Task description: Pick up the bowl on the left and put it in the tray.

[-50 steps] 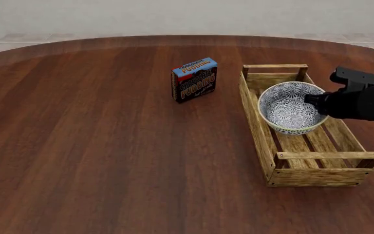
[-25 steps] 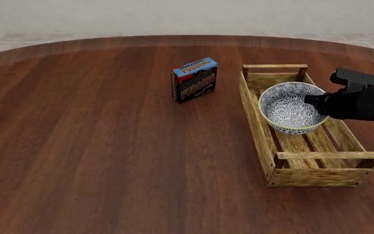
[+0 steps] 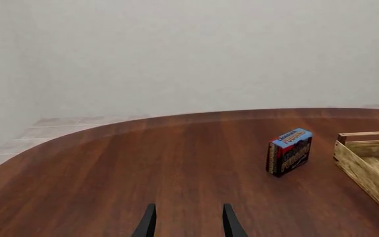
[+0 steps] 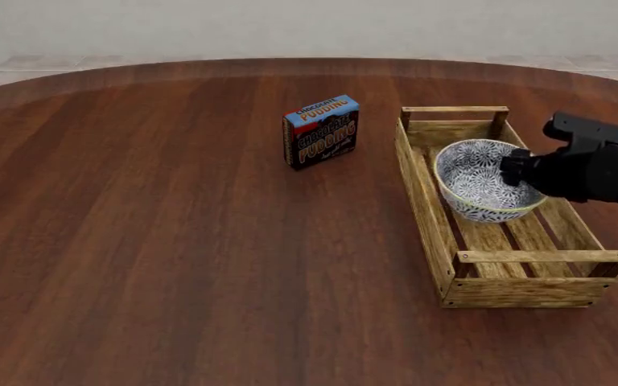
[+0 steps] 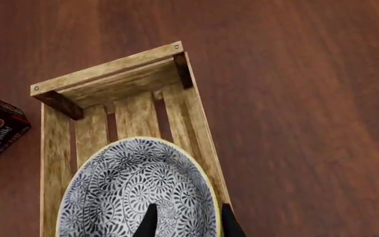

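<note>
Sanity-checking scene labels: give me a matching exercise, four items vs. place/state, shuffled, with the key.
Items:
1. bowl
2. tray
3. pudding box
4. left gripper

Place/state:
A. open, nothing between its fingers
B. upright on the table, beside the crate
C. inside the crate, tilted, right gripper at its rim
D. slatted wood, holds the bowl

Pairs: 1-C, 2-D, 3-B, 4-A

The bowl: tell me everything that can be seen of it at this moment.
The bowl is round, ceramic-looking, with a blue-and-white floral pattern inside and out and a pale yellowish rim. It sits tilted, its opening leaning toward the left side of the table, inside the wooden tray, toward the far end. The right pincer straddles its rim, one finger inside and one outside. Whether its base rests on the slats cannot be told.
</note>
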`<state>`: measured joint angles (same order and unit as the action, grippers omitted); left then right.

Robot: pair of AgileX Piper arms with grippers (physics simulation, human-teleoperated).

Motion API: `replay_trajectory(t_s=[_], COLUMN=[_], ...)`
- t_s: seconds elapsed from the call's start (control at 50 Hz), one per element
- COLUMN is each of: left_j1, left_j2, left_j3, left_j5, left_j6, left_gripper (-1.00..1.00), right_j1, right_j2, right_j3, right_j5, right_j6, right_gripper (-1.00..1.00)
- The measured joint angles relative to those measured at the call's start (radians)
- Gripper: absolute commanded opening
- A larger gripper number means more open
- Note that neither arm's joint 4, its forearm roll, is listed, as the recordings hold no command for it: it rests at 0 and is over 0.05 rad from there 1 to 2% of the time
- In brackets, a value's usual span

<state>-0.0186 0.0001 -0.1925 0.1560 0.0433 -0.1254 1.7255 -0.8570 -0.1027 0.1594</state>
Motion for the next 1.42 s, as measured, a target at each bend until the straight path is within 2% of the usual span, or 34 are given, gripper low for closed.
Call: replay_trajectory(t_s=[0.48, 1.16, 1.42], left_j1=[-0.002, -0.014, -0.017], left_j2=[0.0, 0.0, 0.0], left_j3=[0.004, 0.005, 0.027], left_j5=[-0.001, -0.003, -0.022], left_j6=[0.001, 0.003, -0.009], left_gripper=[1.0, 1.0, 1.0], right_j1=[0.012, 0.046, 0.086], right_j2=[-0.053, -0.46, -0.644], right_j3=[0.04, 0.078, 0.163], right_j5=[-0.014, 0.143, 0.175], right_j6=[0.009, -0.03, -0.042], right_gripper=[1.0, 1.0, 1.0])
